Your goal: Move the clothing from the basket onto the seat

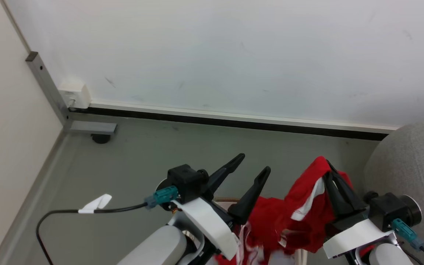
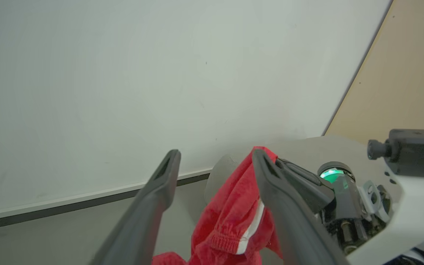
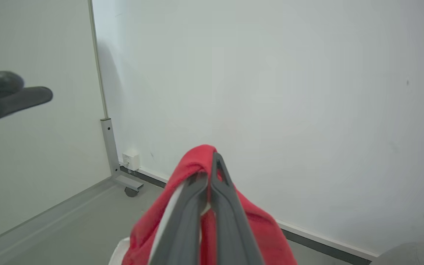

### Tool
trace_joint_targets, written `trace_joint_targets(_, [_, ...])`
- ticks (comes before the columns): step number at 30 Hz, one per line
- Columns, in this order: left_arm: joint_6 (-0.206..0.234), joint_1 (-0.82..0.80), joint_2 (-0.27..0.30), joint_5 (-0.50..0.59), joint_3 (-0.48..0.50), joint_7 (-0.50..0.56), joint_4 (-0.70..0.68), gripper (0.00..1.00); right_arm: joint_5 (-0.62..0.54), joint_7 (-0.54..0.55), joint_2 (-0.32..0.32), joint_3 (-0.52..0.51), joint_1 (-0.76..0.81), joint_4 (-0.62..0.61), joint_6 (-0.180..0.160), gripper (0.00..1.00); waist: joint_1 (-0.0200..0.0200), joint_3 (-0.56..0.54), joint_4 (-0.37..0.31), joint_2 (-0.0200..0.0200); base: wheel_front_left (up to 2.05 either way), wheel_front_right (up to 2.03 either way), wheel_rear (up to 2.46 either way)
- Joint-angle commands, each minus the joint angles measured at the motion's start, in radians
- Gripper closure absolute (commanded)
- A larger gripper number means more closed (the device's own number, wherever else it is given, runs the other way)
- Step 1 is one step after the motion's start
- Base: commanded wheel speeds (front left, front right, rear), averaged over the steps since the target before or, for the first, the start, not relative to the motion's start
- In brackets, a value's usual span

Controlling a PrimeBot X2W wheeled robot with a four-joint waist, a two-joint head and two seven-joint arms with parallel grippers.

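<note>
Right gripper (image 1: 329,165) holds the clothing (image 1: 300,217) aloft
Its fingers are clenched on it, just left of the grey seat (image 1: 414,165); left gripper (image 1: 254,163), further left, spread wide and empty

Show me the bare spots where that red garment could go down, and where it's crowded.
The seat at the right edge shows bare grey upholstery. The floor is bare between the baseboard, the metal foot and the seat. Crowded: bottom centre, with the open left gripper and the right gripper shut on the clothing.
</note>
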Motion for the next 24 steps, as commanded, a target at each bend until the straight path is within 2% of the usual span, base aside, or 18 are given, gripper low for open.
trace_joint_targets(1, [0.004, 0.011, 0.009, 0.005, 0.001, -0.009, 0.001, 0.0, -0.001, 0.0, -0.009, -0.009, 0.012, -0.01, -0.002, 1.0, 0.0, 0.005, -0.021, 0.0, 0.0, 0.0, 0.0])
trace_joint_targets(9, [0.005, 0.004, 0.021, 0.035, -0.005, -0.047, -0.004, 0.0, -0.016, 0.0, -0.036, -0.06, 0.01, -0.061, -0.002, 1.0, 0.0, 0.034, -0.125, 0.0, 0.0, 0.0, 0.0])
trace_joint_targets(24, [0.011, -0.032, 0.039, 0.091, -0.015, -0.083, 0.016, 0.0, -0.001, 0.0, -0.083, -0.108, -0.035, -0.179, -0.002, 1.0, 0.0, 0.082, -0.386, 0.0, 0.0, 0.0, 0.0])
